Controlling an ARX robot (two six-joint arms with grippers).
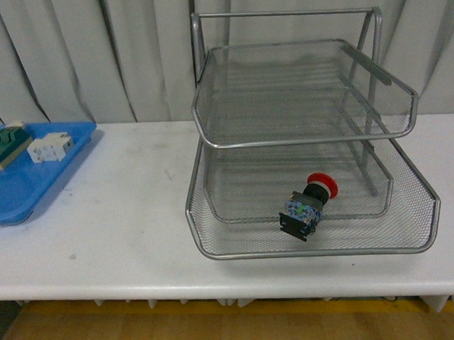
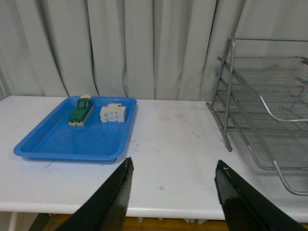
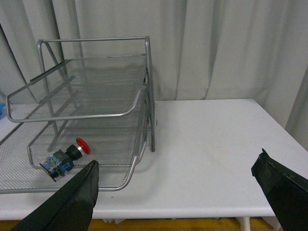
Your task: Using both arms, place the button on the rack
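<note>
Nearest you, both arms' jaws stand open and empty over the tabletop [image 1: 131,228]. Beyond, the red-capped button [image 1: 309,204] lies tipped in the lowest tier of the wire-mesh rack [image 1: 302,142]; keep both arms clear of its frame.

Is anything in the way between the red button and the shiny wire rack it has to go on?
Nothing visible is. The red mushroom-capped push-button with the black body already lies on its side inside the silver wire-mesh rack, on a lower tier beneath the top one.
</note>
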